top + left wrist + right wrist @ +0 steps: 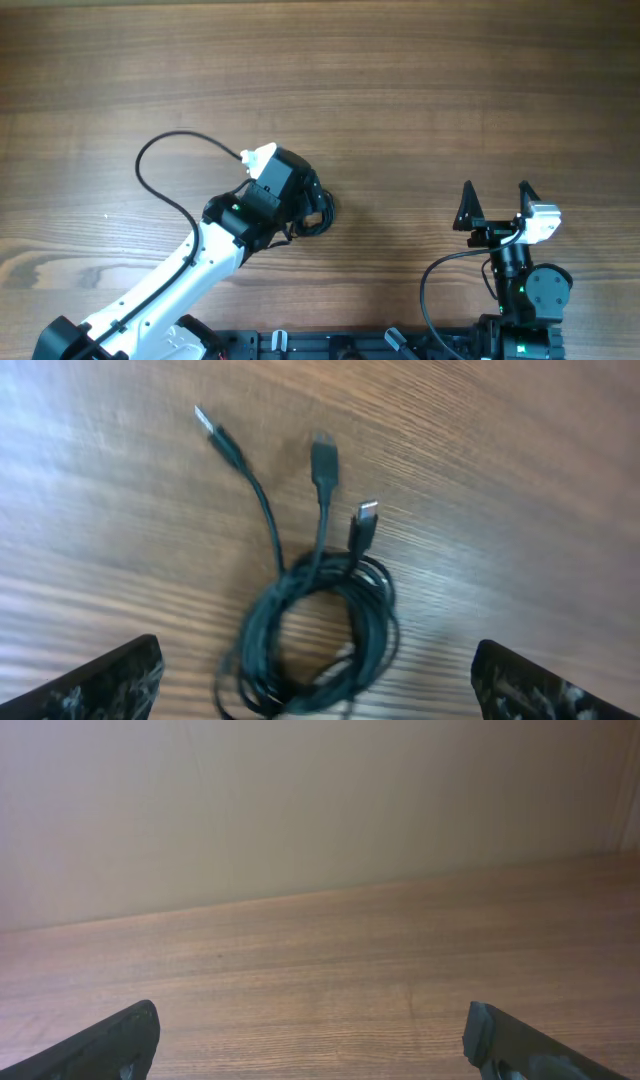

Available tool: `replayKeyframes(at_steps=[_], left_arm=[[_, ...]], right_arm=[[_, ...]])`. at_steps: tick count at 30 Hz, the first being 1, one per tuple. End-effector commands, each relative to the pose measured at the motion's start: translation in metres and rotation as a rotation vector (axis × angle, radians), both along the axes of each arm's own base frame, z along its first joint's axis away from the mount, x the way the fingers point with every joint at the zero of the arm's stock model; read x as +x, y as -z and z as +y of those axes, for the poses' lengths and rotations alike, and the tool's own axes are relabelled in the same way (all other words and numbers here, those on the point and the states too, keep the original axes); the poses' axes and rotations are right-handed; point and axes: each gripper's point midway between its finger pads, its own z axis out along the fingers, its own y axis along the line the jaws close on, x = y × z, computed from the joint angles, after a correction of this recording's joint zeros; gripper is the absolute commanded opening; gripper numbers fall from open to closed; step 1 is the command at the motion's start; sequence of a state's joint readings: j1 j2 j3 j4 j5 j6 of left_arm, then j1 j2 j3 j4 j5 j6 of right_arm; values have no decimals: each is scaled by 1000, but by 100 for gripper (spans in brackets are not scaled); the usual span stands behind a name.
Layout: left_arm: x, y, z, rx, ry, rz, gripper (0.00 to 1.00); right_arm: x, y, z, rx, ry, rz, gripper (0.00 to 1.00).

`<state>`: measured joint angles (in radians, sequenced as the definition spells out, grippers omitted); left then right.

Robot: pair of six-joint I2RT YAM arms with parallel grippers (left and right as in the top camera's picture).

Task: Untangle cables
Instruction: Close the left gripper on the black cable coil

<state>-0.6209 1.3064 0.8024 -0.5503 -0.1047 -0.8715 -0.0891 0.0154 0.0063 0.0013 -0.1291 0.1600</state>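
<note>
On the table [400,80], left of centre, the cables [322,210] lie as one small coiled bundle. From overhead most of it is hidden under the left arm's wrist, and only a few dark loops show at the wrist's right edge. The left end effector [318,682] cannot be made out from above. Its own camera shows it released, with one finger at each lower corner of the frame and neither touching anything.

Between and just beyond those fingers sit the cables [320,620]. Three strands run from the coil toward the far side, each ending in a connector plug [323,455]. This view is blurred, so the plug types and the way the strands cross inside the coil cannot be read. The coil's near part is cut off by the lower edge of the frame.

Well apart at near right, the right end effector [497,205] stands released and empty, its fingers [467,205] spread. Its wrist camera shows the right end effector [315,1042] only as two cropped tips. Beyond them are bare table and a pale wall [300,800].
</note>
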Motion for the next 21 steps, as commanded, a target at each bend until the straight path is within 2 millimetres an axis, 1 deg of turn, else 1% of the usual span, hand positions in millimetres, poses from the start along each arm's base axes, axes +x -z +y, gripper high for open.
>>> replayKeyframes(at_steps=[1, 3, 4, 5, 6, 7, 8, 11, 12, 14, 15, 16, 17, 21], left_arm=[[-5, 2, -9, -48, -1, 34, 100], [-7, 2, -12, -63, 16, 46, 99], [-9, 2, -19, -110, 4, 66, 95], [-10, -1, -32, -157, 63, 69, 91], [-8, -2, -42, -171, 139, 53, 91], [-5, 0, -47, -155, 202, 30, 91], [-3, 4, -46, -133, 220, 19, 90], [0, 26, -45, -84, 223, 55, 84], [-2, 36, -50, -79, 258, 78, 83], [-5, 47, -60, -90, 309, 96, 82], [-5, 51, -63, -87, 319, 98, 81], [-5, 54, -67, -88, 325, 96, 78], [-4, 57, -74, -94, 340, 86, 71], [-2, 61, -89, -102, 368, 56, 62]], right_arm=[[0, -3, -2, -3, 14, -12, 100], [0, -3, -2, -4, 15, -12, 100], [0, -3, -2, -4, 15, -12, 100], [0, -3, -2, -4, 14, -12, 100], [0, -3, -2, -4, 15, -12, 100], [0, -3, -2, -4, 15, -12, 100], [0, -3, -2, -4, 15, -12, 100], [0, -3, -2, -4, 15, -12, 100], [0, -3, -2, -4, 15, -12, 100], [0, -3, -2, -4, 15, -12, 100], [0, -3, -2, -4, 15, -12, 100], [0, -3, -2, -3, 14, -12, 100], [0, -3, -2, -4, 14, -12, 100], [0, -3, -2, -3, 15, -12, 100]])
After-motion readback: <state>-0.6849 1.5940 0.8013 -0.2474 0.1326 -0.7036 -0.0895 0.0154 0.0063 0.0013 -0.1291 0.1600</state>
